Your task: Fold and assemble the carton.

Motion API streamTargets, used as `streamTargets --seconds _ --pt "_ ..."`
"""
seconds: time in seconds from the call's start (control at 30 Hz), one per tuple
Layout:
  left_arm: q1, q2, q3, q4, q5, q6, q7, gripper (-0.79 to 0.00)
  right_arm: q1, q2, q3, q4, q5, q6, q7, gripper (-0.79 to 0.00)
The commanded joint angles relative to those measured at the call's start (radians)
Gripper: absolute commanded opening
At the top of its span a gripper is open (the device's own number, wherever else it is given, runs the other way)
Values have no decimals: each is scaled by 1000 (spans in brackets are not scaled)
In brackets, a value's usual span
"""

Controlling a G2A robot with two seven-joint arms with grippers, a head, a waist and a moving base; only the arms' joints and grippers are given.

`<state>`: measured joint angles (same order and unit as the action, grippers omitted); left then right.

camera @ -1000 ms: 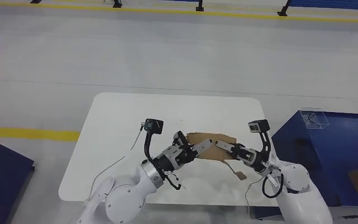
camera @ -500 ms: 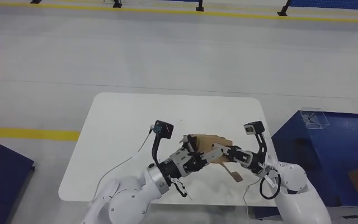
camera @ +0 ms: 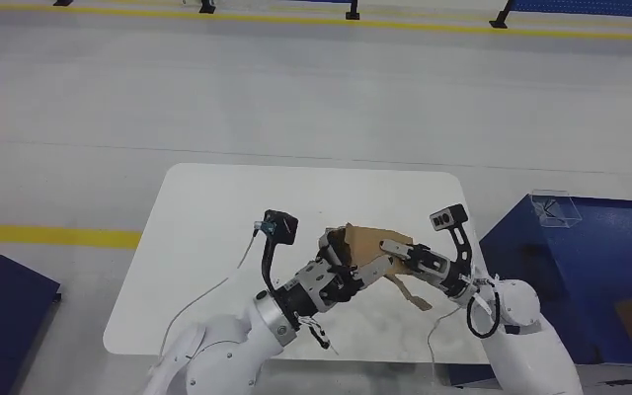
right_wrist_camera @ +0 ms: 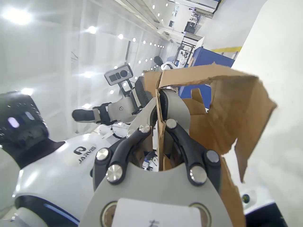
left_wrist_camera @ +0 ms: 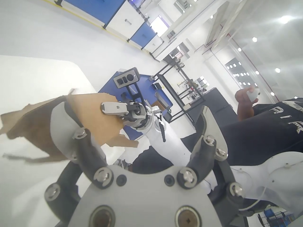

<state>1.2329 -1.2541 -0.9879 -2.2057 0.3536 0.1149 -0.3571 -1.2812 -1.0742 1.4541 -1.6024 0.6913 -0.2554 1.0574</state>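
A brown cardboard carton [camera: 367,240], partly unfolded with loose flaps, is held above the near part of the white table [camera: 237,207] between my two arms. My right gripper [right_wrist_camera: 159,95] is shut on the edge of one carton [right_wrist_camera: 227,109] wall; in the top view the right gripper [camera: 400,253] sits at the carton's right side. My left gripper [camera: 357,270] comes in from the near left, its jaws standing wide apart. One of its fingers [left_wrist_camera: 60,116] lies against the carton [left_wrist_camera: 94,116] panel. The right gripper [left_wrist_camera: 118,108] shows beyond that panel.
A blue bin [camera: 563,257] stands right of the table, close to my right arm. A loose flap [camera: 417,296] hangs off the carton toward the table's near edge. The table's far and left parts are bare white surface.
The carton has turned a little, still held up between the arms. My left gripper has moved in to the right against it, and the right gripper has stayed nearly in place with its grip kept.
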Motion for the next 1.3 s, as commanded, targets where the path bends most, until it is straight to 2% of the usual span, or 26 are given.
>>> streamTargets --seconds 0.0,0.1,0.17,0.3,0.47,0.53,0.63,0.83,0.97,1.27 --pt "52 6 -54 -48 -5 -18 37 0 21 -1 4 31 105 58 42 -785" --pt "130 15 -147 -77 -63 -52 66 0 46 -1 18 69 238 122 125 -785" --pt "164 21 -205 -59 -125 -57 27 0 59 -2 25 90 317 164 188 -785" --pt "134 28 -234 12 -188 -7 -121 0 71 -2 38 106 367 180 243 -785" --pt "45 21 -189 107 -229 101 -197 0 65 -2 43 100 367 171 273 -785" --pt "12 17 -165 130 -240 108 -211 0 59 -2 47 94 365 162 274 -785" --pt "-9 13 -120 129 -213 63 -210 0 50 -2 57 86 352 134 249 -785" --pt "-8 8 -43 113 -127 6 -184 0 39 -4 63 74 344 116 212 -785" --pt "-38 -2 2 134 -89 122 -165 0 25 -4 60 57 325 108 238 -785" --pt "-95 -17 26 178 -147 203 -185 0 5 -3 66 32 311 113 253 -785"
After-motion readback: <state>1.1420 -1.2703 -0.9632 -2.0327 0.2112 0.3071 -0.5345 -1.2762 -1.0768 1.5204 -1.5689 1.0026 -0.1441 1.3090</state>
